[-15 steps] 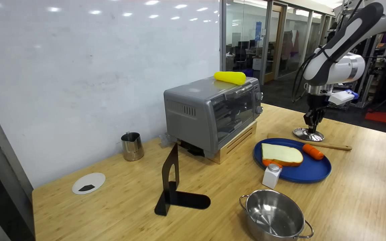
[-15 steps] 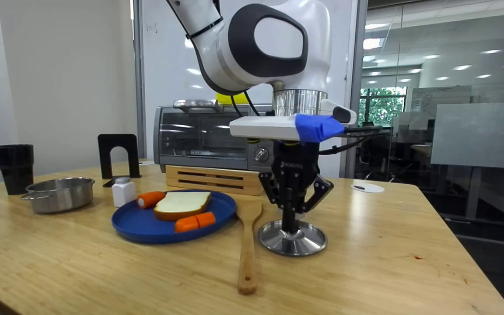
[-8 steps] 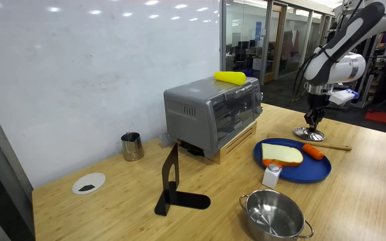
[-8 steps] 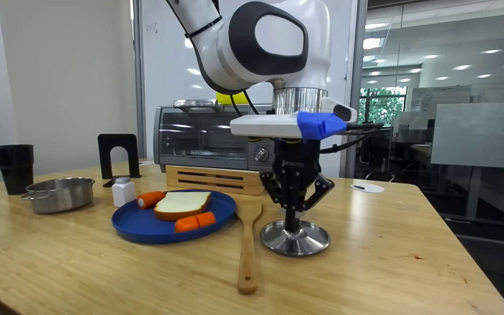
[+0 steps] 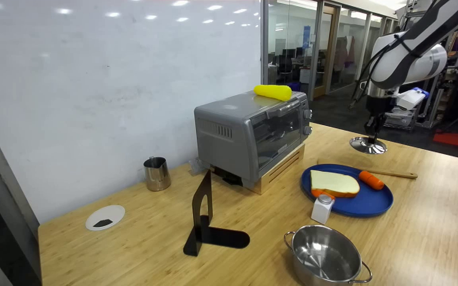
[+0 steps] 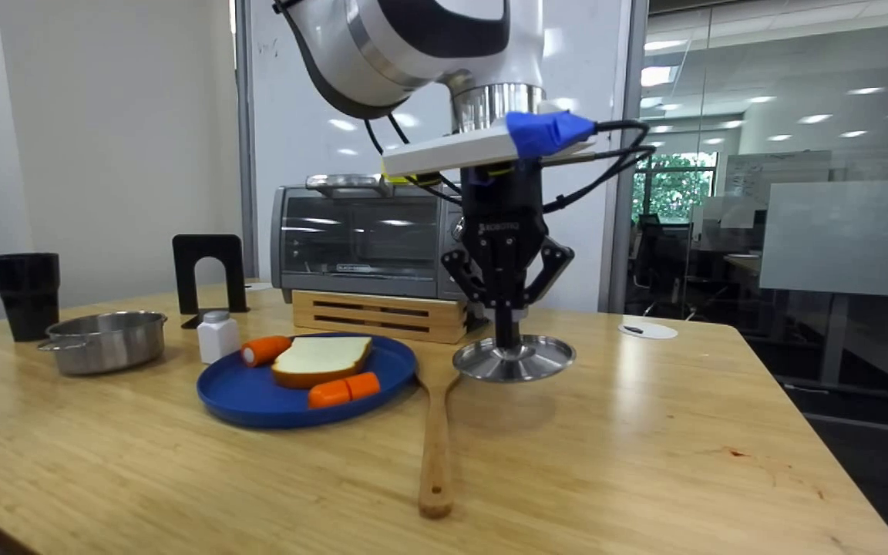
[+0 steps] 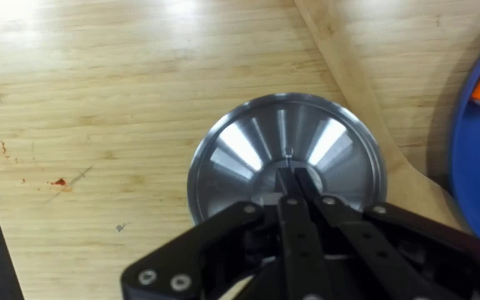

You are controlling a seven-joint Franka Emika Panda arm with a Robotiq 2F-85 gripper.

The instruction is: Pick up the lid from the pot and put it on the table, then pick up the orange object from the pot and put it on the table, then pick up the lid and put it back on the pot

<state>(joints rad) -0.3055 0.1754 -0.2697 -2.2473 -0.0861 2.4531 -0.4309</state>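
Standing uncovered to the left of the plate (image 6: 255, 402) in an exterior view, the pot (image 6: 109, 347) is unchanged. Just left of the plate stands a white bottle (image 6: 219, 339). The plate carries bread (image 6: 322, 361) and orange pieces (image 6: 265, 351); which piece, if any, belongs to the task cannot be told. Right of the plate, a wooden spatula (image 6: 436, 455) lies on the table (image 6: 629, 470). Farther right of the plate, the lid (image 6: 514, 368) shows the change: it no longer rests on the table but hangs above it. The gripper (image 6: 507, 339) is clenched on the middle of the lid; the gripped part is hidden. Judgement: the pick-up succeeds and the final step, refitting the lid, is under way. The next move likely calls for carrying the lid leftward over the plate, clear of the bread, to the pot.
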